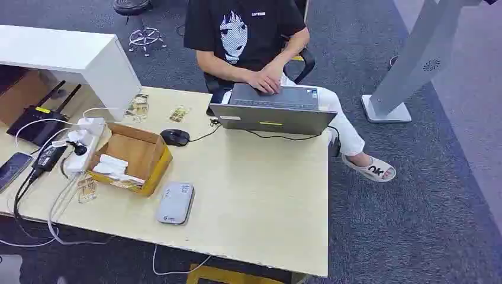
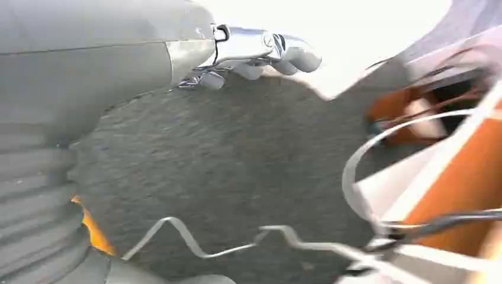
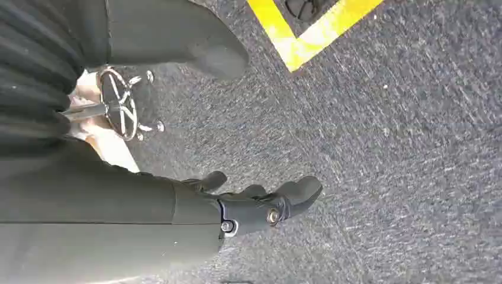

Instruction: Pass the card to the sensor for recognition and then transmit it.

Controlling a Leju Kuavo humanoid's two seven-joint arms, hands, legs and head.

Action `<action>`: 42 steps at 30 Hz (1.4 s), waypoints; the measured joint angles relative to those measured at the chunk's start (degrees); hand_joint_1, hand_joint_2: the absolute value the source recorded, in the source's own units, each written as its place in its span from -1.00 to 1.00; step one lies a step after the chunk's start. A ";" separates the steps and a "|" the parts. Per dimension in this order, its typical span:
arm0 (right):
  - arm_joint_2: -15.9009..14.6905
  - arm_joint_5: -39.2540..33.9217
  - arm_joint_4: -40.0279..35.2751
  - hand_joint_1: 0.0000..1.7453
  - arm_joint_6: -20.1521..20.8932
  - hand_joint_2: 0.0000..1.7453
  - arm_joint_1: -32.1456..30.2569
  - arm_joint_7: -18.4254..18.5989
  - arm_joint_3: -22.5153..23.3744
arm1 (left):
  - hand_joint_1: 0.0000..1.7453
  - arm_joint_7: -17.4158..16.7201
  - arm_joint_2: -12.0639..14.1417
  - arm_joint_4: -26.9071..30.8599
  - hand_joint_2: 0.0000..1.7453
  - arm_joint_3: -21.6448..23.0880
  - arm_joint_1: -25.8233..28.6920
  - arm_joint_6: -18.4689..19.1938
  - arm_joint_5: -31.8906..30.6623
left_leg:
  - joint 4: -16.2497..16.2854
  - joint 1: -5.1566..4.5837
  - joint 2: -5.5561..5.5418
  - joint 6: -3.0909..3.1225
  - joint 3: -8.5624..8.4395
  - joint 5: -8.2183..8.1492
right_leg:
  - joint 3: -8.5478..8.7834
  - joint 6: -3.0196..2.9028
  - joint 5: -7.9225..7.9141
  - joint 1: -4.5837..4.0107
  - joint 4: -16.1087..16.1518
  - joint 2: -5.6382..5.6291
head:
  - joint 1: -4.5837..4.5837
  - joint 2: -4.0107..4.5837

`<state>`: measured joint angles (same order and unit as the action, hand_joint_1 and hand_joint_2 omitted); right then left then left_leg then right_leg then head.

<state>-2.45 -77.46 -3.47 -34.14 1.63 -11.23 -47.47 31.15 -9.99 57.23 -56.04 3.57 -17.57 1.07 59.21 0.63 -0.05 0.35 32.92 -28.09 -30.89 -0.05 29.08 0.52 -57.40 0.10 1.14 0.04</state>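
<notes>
A grey-white card sensor (image 1: 175, 203) lies flat near the table's front edge. Behind and left of it stands an open cardboard box (image 1: 144, 155) with white cards (image 1: 112, 167) in it. My left hand (image 2: 260, 53) hangs beside the table over the dark carpet, fingers slightly apart and holding nothing. In the right wrist view my right hand (image 3: 260, 204) also hangs over the carpet, thumb (image 3: 219, 59) well apart from the dark fingers, nothing in it.
A person sits across the table, hands resting on a grey laptop (image 1: 272, 110), with a black mouse (image 1: 175, 137) beside it. A power strip (image 1: 83, 145), router (image 1: 38, 123), phone (image 1: 13, 168) and cables crowd the left end. A white stand (image 1: 408, 71) is on the floor at right.
</notes>
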 joint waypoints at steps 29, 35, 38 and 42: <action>1.79 -8.87 2.25 -1.00 -4.11 1.00 3.09 3.15 -9.60 | -1.00 -1.16 6.43 45.13 1.00 14.78 6.43 4.55 -18.54 | 0.00 0.04 0.04 -0.06 -0.06 0.05 | -0.09 -0.03 -0.02 -0.04 -0.02 -0.05 | 0.02 0.00; 2.64 -9.53 2.32 -1.00 -4.28 1.00 3.73 4.65 -12.41 | -1.00 -6.08 12.11 43.53 1.00 19.23 2.63 4.57 -26.90 | 0.00 0.04 0.06 -0.06 -0.06 0.05 | -0.11 -0.03 -0.03 -0.03 -0.02 -0.06 | 0.02 0.00; 2.86 -9.64 2.32 -1.00 -4.39 1.00 3.96 5.03 -13.59 | -1.00 -8.13 14.29 41.55 1.00 21.68 0.14 4.50 -30.42 | 0.01 0.02 0.06 -0.04 -0.06 0.07 | -0.06 -0.03 -0.04 -0.03 -0.02 -0.07 | 0.02 0.00; 3.15 -9.90 2.32 -1.00 -4.57 1.00 4.27 5.79 -15.10 | -1.00 -10.82 17.03 38.11 1.00 25.16 -3.26 4.31 -35.30 | 0.01 0.03 0.08 -0.04 -0.06 0.08 | -0.04 -0.03 -0.08 -0.03 -0.02 -0.10 | 0.00 0.00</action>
<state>0.70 -87.36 -1.16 -38.71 5.91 -5.44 -62.58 20.32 7.04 95.34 -30.88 0.31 -13.27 -34.23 59.22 0.65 0.03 0.31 32.86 -28.02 -30.93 -0.07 29.00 0.49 -57.42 0.00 1.14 0.04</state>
